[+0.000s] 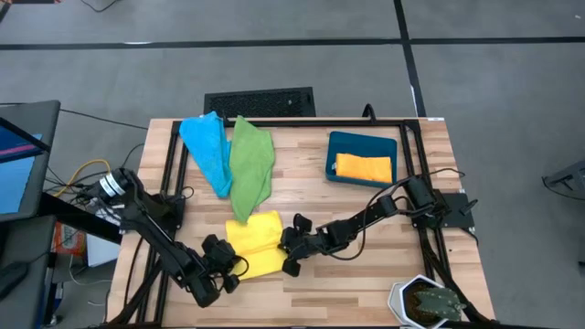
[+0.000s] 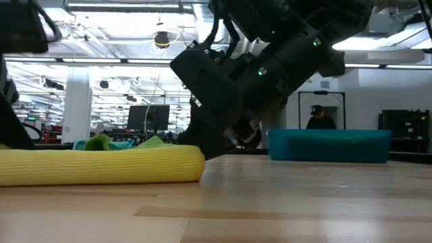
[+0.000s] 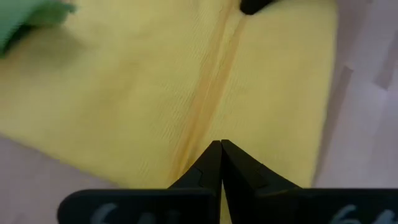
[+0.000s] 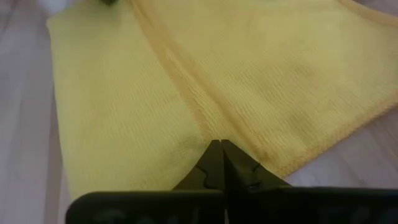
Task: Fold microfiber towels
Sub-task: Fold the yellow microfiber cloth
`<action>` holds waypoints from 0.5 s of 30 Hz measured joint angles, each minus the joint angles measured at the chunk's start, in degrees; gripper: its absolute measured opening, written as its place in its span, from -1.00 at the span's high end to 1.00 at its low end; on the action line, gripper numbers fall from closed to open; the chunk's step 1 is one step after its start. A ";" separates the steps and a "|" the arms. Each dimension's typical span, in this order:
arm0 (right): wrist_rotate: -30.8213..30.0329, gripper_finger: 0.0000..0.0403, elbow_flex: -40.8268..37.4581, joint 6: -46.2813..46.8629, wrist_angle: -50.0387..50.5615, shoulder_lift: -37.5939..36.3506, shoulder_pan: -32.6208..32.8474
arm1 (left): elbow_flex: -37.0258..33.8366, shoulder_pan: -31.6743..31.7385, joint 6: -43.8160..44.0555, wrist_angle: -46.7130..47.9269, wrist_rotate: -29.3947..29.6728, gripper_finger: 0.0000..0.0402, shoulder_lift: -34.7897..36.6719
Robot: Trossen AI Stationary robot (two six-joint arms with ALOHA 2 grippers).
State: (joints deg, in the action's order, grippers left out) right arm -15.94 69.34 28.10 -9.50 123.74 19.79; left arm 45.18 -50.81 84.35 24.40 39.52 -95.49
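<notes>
- Left arm reaches low from the table's left edge; left gripper [image 1: 227,262] at the yellow towel [image 1: 253,243], its near-left side, fingers [image 3: 211,163] pressed together, tips on the fabric.
- Right arm stretches in from the right; right gripper [image 1: 291,249] at the yellow towel's right edge, fingers [image 4: 214,160] closed, tips on the cloth.

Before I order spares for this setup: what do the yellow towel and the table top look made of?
Yellow towel: soft woven cloth, likely microfiber, matte; fine ribbed texture and a stitched hem show in the wrist views. Table top: light wood planks, smooth, slight sheen; grain and board seams are visible.
</notes>
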 joint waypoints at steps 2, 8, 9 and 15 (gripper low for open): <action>-0.03 0.92 -0.02 0.00 -0.04 0.02 -0.07 | 0.27 -0.52 -0.04 3.84 -0.18 1.00 2.18; -0.38 0.95 -0.09 0.00 -0.25 0.09 0.00 | 0.41 -5.68 5.65 -3.59 12.70 1.00 3.50; -0.70 0.95 -0.11 0.00 -0.40 0.11 0.04 | 0.48 -6.44 5.75 -6.41 14.52 1.00 2.30; -0.72 0.91 -0.14 0.00 -0.54 0.17 0.04 | 0.40 -7.07 7.03 -14.65 13.37 1.00 -7.06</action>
State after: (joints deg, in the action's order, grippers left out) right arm -16.65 69.20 28.10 -10.04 123.92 19.84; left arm 45.58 -57.88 91.39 9.74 52.89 -102.55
